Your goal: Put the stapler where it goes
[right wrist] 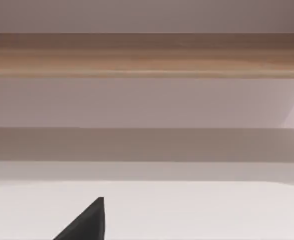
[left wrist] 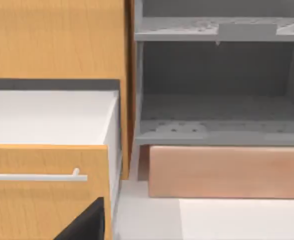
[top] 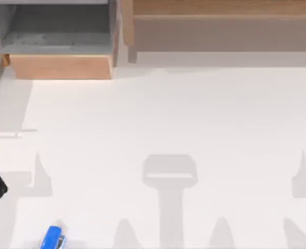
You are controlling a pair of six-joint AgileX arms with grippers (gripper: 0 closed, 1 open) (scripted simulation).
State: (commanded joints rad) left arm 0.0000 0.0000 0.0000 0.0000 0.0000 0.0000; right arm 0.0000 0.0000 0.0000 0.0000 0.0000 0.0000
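Heads up: the stapler (top: 53, 238) is lying at the surface's (top: 168, 119) near-left edge, untouched. You're coming in with the left arm from the left edge; can't tell the fingers' state. Approach low, squaring across its narrow sides.

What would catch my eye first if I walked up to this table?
Probably the bright blue stapler, lying alone at the near left edge of the white table. Next, the wooden cabinet at the far left, with grey shelves inside, and in the left wrist view a drawer standing open.
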